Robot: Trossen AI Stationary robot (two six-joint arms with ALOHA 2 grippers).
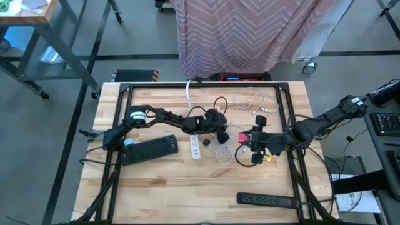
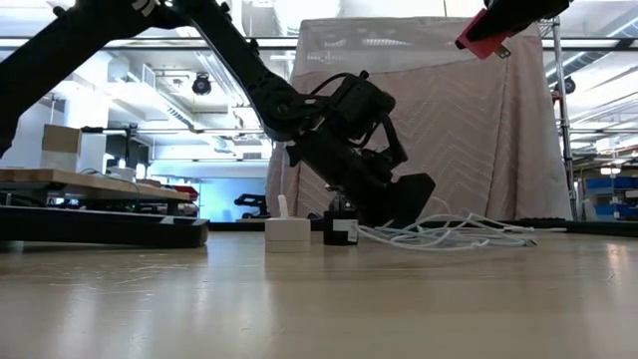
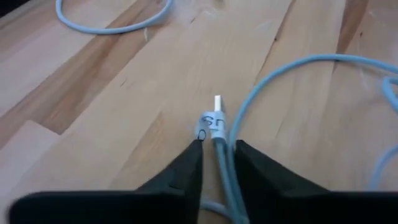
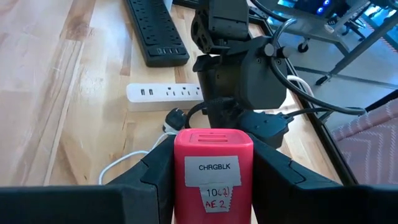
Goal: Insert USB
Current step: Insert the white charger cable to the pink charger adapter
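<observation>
Left gripper [image 3: 216, 152] closing around one USB cable [image 3: 219, 134], right gripper [image 4: 212, 163] around one red charger block [image 4: 213, 168], three power strips [image 1: 195, 145]

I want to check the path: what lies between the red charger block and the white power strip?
In the right wrist view, the left arm's tool stands between the red charger block and the white power strip.

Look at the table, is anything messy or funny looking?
Nothing looks broken or spilled. The only untidy parts are the loose pale cables looping around the table's middle and near its back right. The left end effector is closing around one cable just behind its labelled plug end, and the right end effector holds a red charger block.
</observation>
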